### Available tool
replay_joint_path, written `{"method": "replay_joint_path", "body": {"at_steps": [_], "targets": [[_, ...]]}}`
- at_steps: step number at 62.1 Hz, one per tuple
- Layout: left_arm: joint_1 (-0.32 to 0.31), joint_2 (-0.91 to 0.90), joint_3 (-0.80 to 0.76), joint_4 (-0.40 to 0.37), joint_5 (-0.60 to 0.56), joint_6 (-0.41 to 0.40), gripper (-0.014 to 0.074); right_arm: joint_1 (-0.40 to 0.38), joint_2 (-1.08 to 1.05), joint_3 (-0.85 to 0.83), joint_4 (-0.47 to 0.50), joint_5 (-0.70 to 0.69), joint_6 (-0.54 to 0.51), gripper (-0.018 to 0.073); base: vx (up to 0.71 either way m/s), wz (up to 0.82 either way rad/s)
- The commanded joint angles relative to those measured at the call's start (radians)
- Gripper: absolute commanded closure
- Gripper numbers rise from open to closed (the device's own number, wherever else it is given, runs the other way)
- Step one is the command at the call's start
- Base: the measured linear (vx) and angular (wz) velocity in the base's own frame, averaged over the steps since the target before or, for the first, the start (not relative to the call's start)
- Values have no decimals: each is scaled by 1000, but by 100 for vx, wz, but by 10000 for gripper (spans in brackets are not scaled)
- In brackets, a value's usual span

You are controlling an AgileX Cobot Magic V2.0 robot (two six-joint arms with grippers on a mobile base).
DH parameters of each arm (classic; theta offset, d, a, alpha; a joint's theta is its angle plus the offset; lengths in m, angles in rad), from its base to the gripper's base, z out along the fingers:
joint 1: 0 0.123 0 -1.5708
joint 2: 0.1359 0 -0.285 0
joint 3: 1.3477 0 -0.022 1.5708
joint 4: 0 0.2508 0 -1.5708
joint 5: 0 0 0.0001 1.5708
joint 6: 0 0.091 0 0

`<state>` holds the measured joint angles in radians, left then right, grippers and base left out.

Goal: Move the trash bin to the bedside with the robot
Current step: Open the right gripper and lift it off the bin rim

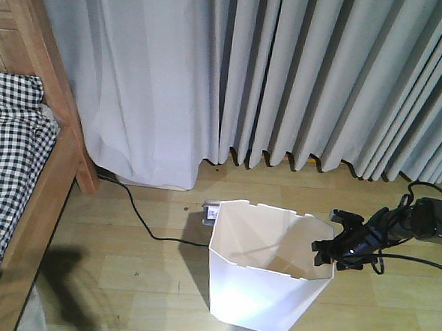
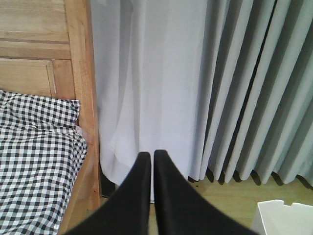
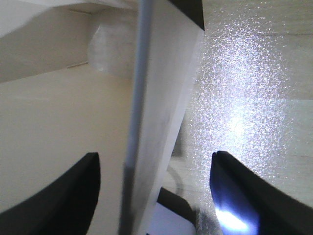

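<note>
The right claw (image 1: 334, 251) stands wide open astride the bin's rim, one finger (image 3: 58, 196) inside the wall and one outside, gripping nothing. The left claw (image 2: 148, 161) is closed and empty. The bin (image 1: 263, 280) stands upright on the floor, well apart from the bed (image 1: 51, 178). Risk: the thin wall may flex on closing, causing slip or tipping when dragged.

Soft even daylight filling room; dark shadow lying on pale wooden floor (image 1: 71, 276) near bed. Right wrist view blurring heavily up close, glare sparkling on floor there.
</note>
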<state>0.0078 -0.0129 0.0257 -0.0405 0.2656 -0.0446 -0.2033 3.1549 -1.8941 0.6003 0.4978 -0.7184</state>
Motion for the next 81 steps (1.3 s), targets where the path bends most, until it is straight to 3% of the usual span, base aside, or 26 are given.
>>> {"method": "replay_joint_path", "body": {"at_steps": [1, 13, 27, 34, 56, 81], "targets": [[1, -14, 12, -4, -69, -6, 602, -4, -71, -16, 1, 41, -9, 80, 0, 0], [1, -14, 12, -4, -69, -6, 602, -5, -144, 33, -6, 24, 1, 80, 0, 0], [1, -14, 12, -4, -69, -6, 602, -4, -397, 391, 0, -262, -21, 80, 0, 0], [1, -14, 12, -4, -69, -6, 602, -4, -544, 563, -6, -317, -86, 80, 0, 0], [1, -14, 12, -4, -69, -6, 602, -4, -1091, 915, -7, -303, -165, 80, 0, 0], [1, -14, 12, -4, -69, -6, 602, -4, -1780, 1060, 50, -105, -172, 80, 0, 0]]}}
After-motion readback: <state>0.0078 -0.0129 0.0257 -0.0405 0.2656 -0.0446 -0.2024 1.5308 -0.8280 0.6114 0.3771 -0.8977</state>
